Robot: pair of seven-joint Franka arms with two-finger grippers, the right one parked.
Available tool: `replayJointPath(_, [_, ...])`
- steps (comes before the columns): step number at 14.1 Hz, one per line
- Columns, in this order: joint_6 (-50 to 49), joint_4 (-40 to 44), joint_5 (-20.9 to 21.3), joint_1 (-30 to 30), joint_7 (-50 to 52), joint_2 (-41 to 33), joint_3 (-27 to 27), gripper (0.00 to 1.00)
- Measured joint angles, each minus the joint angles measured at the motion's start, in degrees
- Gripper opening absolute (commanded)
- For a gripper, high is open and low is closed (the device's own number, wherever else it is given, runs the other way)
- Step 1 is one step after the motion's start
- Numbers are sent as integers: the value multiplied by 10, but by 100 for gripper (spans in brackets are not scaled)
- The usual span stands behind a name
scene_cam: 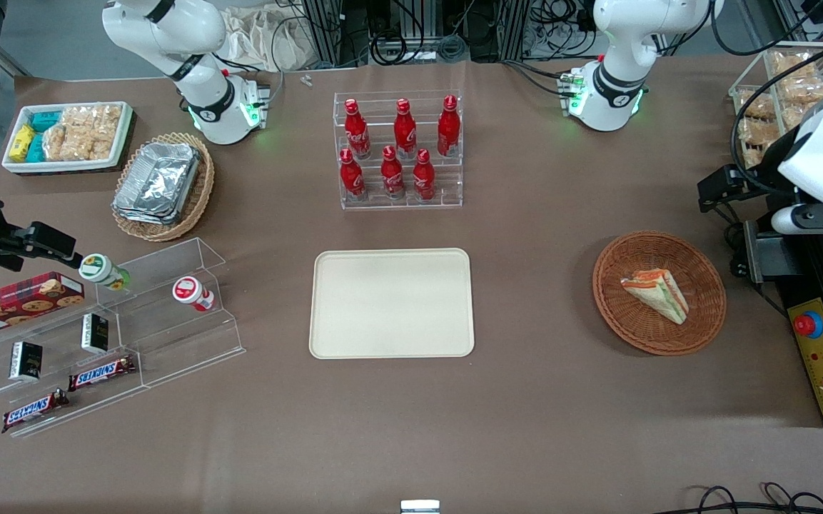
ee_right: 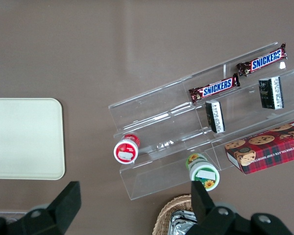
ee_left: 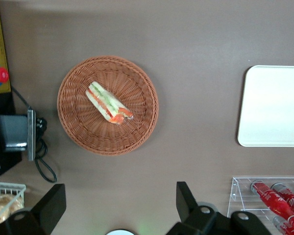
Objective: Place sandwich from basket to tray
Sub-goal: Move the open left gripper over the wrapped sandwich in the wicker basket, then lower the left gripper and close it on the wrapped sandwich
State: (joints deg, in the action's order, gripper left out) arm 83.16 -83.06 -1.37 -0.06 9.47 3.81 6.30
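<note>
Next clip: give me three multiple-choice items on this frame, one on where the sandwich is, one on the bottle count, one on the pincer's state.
1. Where is the sandwich?
A. on the tray
B. in the basket
C. on the bare table

2. How many red bottles stand in the clear rack?
A. four
B. six
C. eight

3. What state is the pincer in?
A. open, holding nothing
B. shut on the sandwich
C. shut on a bottle

Answers:
1 B: the wedge lies inside the basket, and the tray is bare.
2 B: three in each of two rows.
3 A: the wrist view shows its fingers wide apart, with the basket in view past them.
</note>
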Motion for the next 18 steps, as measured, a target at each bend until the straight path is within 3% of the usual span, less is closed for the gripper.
replayJointPath(5, [-8,-4,6,5,127,17,-5,100])
replayJointPath(9, [3,-30,17,7,173,53,-6,100])
replayJointPath(14, [134,-129,26,35,223,72,-10,100])
replayJointPath(18, [197,-188,26,41,321,101,-12,100])
